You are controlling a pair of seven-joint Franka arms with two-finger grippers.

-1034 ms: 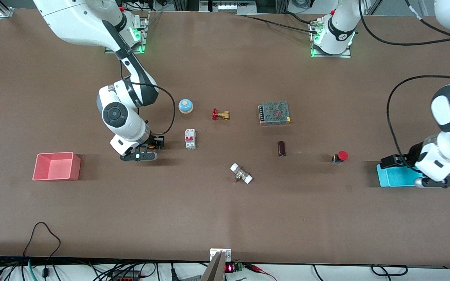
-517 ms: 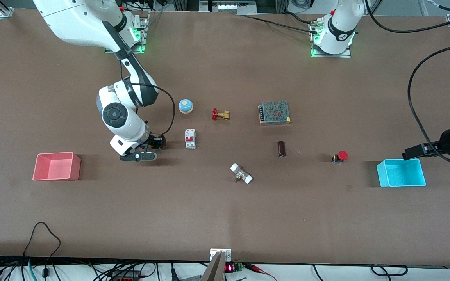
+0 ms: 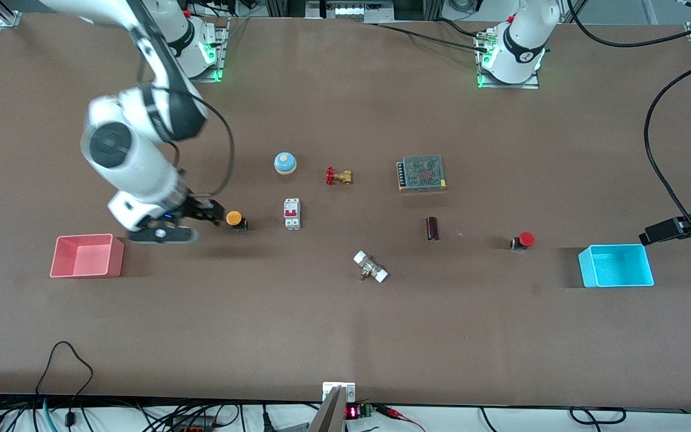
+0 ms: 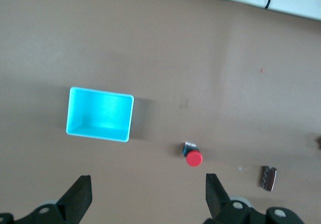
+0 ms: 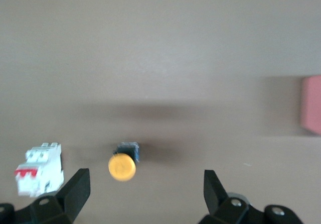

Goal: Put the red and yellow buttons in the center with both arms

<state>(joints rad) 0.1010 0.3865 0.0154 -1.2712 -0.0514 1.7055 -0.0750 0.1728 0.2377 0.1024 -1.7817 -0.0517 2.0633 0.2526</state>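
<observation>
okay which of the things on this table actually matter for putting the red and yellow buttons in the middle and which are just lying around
Belong to the job:
yellow button
red button
tabletop
right gripper, open, high above the yellow button
left gripper, open, above the table

Just lying about:
pink bin
cyan bin
bell
brass valve
circuit breaker
power supply

Counter (image 3: 345, 336) is plain matte brown, unmarked; yellow button (image 3: 235, 219) has an orange-yellow cap on a black body, red button (image 3: 524, 240) a red cap on black. Bins: pink bin (image 3: 86, 256) and cyan bin (image 3: 616, 266); bell (image 3: 285, 162) is blue with a pale centre, valve (image 3: 339, 176) brass with a red handle, breaker (image 3: 292, 213) white with a red band, power supply (image 3: 421, 173) grey perforated mesh, cylinder (image 3: 432, 228) dark maroon, fitting (image 3: 370, 267) metal with white ends. Arms are white with black joint bands and black cables; right gripper (image 3: 192, 221) and left gripper (image 4: 148, 196) are both black.
</observation>
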